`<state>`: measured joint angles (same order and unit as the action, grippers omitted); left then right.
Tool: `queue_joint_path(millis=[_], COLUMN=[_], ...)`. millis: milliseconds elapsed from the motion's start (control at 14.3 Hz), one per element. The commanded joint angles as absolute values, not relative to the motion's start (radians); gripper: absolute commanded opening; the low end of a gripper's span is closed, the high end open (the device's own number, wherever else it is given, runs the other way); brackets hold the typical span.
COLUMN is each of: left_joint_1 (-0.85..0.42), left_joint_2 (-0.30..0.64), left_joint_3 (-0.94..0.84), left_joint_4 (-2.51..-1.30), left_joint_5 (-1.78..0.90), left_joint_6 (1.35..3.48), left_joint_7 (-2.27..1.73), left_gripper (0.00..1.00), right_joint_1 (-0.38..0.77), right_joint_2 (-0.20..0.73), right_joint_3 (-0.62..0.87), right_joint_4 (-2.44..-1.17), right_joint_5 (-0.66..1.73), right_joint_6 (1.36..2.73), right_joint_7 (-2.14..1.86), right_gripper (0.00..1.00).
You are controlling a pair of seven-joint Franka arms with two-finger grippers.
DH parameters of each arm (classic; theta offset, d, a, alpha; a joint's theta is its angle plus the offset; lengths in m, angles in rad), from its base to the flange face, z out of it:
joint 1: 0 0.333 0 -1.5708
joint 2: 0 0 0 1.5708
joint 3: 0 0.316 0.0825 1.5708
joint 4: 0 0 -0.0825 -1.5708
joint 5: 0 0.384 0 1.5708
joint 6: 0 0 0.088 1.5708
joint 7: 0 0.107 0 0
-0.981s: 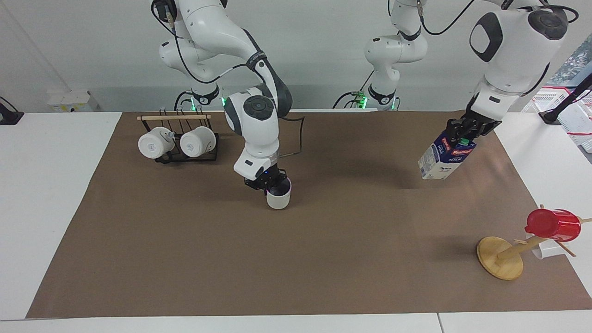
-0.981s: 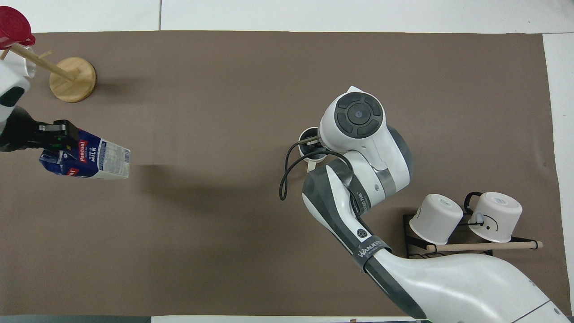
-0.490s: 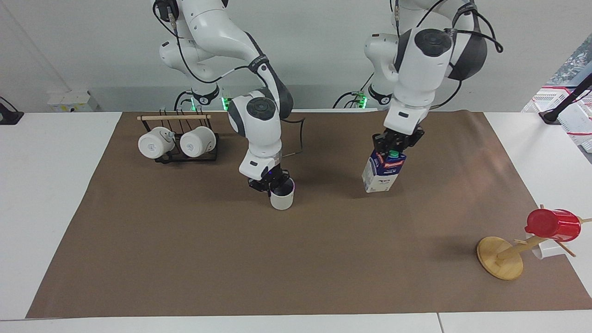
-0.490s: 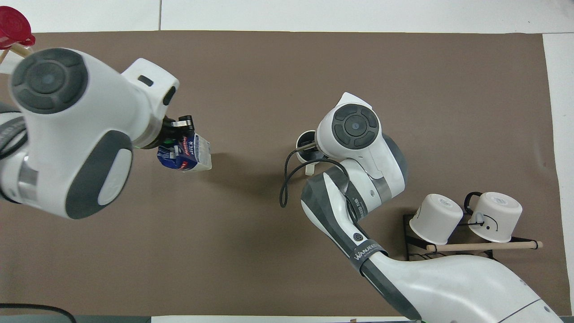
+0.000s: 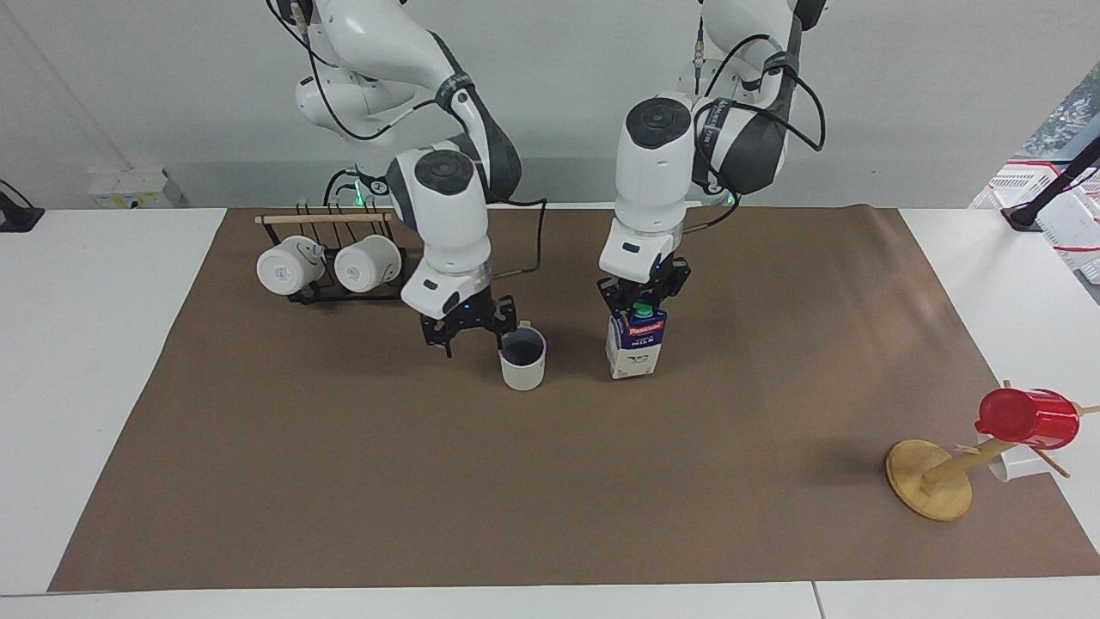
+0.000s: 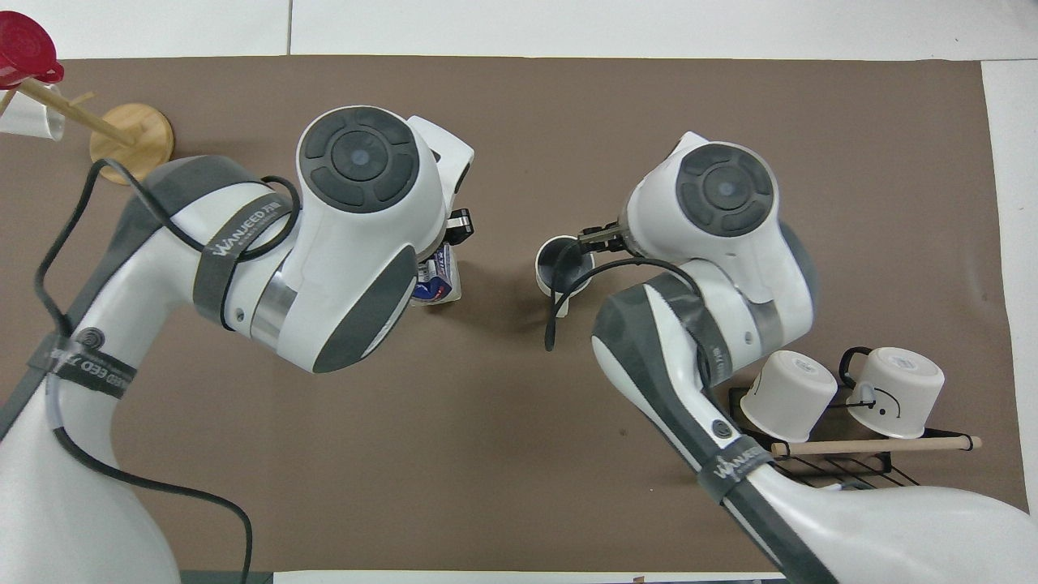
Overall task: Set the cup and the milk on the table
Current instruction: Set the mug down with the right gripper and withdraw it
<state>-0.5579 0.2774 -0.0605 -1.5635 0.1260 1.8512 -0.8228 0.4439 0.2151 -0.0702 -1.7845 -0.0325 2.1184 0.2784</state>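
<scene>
Since 1 s ago the left gripper [image 5: 642,297] carried the milk [image 5: 634,344] in from the left arm's end of the table [image 5: 258,481] to the middle, and now the carton is still held above the brown mat, w/ the fingers clamped on its top by the green cap. Right gripper [image 5: 469,336] has let go of the cup [image 5: 522,359] and slid off toward the right arm's end; its fingers are spread apart, one tip just beside the cup's rim, not holding it. Cup sits upright on the mat near the middle, dark inside showing, handle on the side nearer the robots. Milk is just beside the cup, toward the left arm's end, w/ a small gap between them. Two white mugs [image 5: 331,265] hang on a black rack [image 5: 348,291] nearer the robots, at the right arm's end. Red cup [image 5: 1028,418] hangs on a wooden stand [image 5: 931,478] at the left arm's end, farther from the robots
</scene>
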Motion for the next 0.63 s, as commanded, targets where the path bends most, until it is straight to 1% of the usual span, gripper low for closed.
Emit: queue_joint_path(millis=[0,210,350,420,561], left_joint_1=[-0.607,-0.643,-0.655,-0.663,-0.667], left_joint_2=[0.359,0.376,0.374,0.371,0.367], left_joint_3=[-0.046,-0.046,-0.046,-0.046,-0.046], left_joint_4=[-1.448,-1.439,-1.448,-1.465,-1.479], left_joint_5=[0.156,0.158,0.158,0.160,0.160], left_joint_6=[1.838,1.848,1.900,1.910,1.914], left_joint_7=[-0.896,-0.936,-0.939,-0.939,-0.939], left_gripper=[0.00,0.00,0.00,0.00,0.00], right_joint_1=[0.358,0.240,0.180,0.158,0.112], right_joint_2=[0.128,0.051,0.006,-0.008,-0.009], right_joint_3=[-0.069,-0.071,-0.072,-0.072,-0.074], right_joint_4=[-1.772,-1.770,-1.763,-1.744,-1.659], right_joint_5=[-0.026,-0.029,-0.029,-0.029,-0.029], right_joint_6=[2.033,1.968,1.913,1.870,1.739], right_joint_7=[0.281,0.249,0.190,0.175,0.118], right_gripper=[1.00,1.00,1.00,1.00,1.00])
